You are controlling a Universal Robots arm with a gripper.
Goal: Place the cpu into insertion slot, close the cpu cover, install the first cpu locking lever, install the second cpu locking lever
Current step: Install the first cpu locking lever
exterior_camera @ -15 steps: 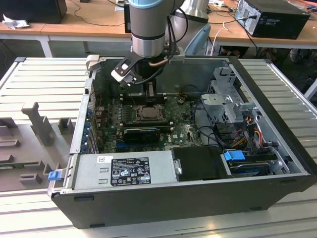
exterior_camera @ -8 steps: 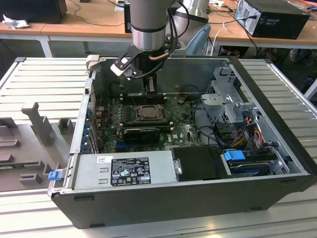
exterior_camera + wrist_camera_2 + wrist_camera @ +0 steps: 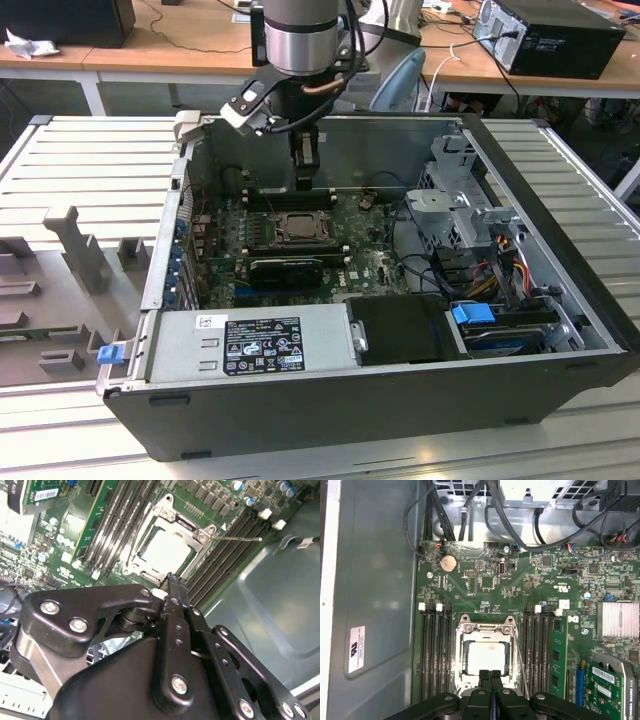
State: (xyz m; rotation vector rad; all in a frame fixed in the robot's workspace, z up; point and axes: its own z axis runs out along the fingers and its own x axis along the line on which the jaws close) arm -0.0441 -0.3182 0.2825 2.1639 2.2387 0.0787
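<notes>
1. Looking at the first wrist view, the claw (image 3: 490, 674) has its two fingers pressed together with nothing between them. The tips hang right over one edge of the socket (image 3: 485, 628).
2. The chip (image 3: 487, 659) sits in the socket, flat and square to it, just beyond the claw's tips. So the placing step looks done to me.
3. The cover (image 3: 461, 655) lies flat over the chip, and its cut-out shows the pale top. It looks closed, but I can't tell whether anything is clamping it down.
4. The bit that matters is a thin lever rod (image 3: 521, 662) along the side of the socket that faces the finned heat sink (image 3: 618, 620). Its long axis runs roughly the same way as the memory slots (image 3: 434, 655), but it slants away from the socket toward its free end. My guess is that it isn't hooked down. It lies near the claw's tips, apart from them.
5. In the second wrist view the same rod pokes out from a socket corner over the memory slots, well ahead of the claw. I can't make out a second lever.
6. On pose, in the exterior view the arm (image 3: 300, 35) drops straight down into the open case (image 3: 560, 300) with the wrist about upright. The claw points down at the board (image 3: 370, 250), over the socket's edge nearer the case's far wall.
</notes>
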